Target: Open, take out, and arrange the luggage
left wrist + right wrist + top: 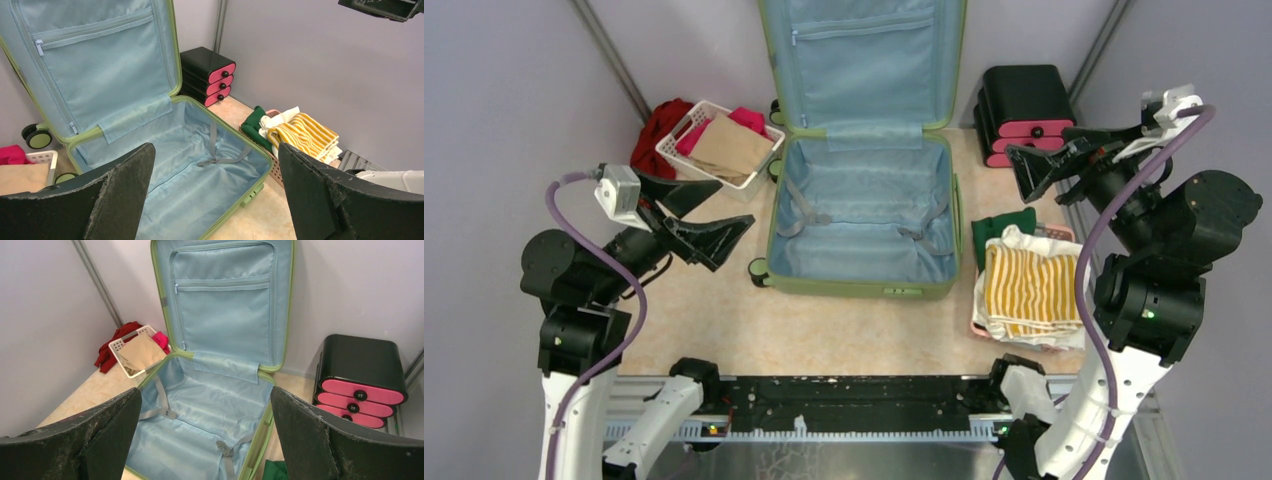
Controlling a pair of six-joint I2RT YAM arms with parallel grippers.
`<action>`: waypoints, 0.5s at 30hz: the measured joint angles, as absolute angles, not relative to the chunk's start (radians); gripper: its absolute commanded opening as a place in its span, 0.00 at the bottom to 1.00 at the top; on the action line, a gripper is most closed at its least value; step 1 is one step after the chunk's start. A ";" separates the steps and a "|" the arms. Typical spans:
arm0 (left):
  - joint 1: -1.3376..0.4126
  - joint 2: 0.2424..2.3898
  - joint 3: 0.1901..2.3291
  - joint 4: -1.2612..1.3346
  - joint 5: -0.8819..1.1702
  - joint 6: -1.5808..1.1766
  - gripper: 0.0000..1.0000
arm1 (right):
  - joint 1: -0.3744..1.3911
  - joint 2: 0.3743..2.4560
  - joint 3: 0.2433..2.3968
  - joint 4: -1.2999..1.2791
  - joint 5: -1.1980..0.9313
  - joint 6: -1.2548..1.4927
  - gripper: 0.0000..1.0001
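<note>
The light-green luggage [861,215] lies open in the middle of the table, its lid propped upright against the back wall. Its blue-lined lower half holds only loose grey straps [799,218]. My left gripper [736,203] hovers open to the left of the luggage, at its near left corner, holding nothing. My right gripper [1034,175] hangs open to the right of the case, also holding nothing. The left wrist view looks between wide-apart fingers of the left gripper [215,150] into the luggage [185,165]. In the right wrist view the right gripper [206,390] frames the luggage [210,405] the same way.
A white basket [686,128] with tan and pink clothes stands back left, a red cloth [656,130] beside it. A black-and-pink drawer box [1024,110] sits back right. Right of the case, a pink basket [275,167] holds a yellow-striped cloth [1029,285] and a green cloth [1002,228].
</note>
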State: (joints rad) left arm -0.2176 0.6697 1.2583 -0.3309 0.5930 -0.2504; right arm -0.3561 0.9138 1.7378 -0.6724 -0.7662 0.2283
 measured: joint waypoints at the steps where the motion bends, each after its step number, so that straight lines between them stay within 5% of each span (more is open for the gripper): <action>1: -0.218 0.670 1.255 -0.332 0.593 -0.250 0.99 | -0.356 0.912 1.735 -0.670 -0.767 0.228 0.99; 15: -0.218 0.671 1.252 -0.333 0.591 -0.250 0.99 | -0.363 0.911 1.732 -0.667 -0.777 0.228 0.99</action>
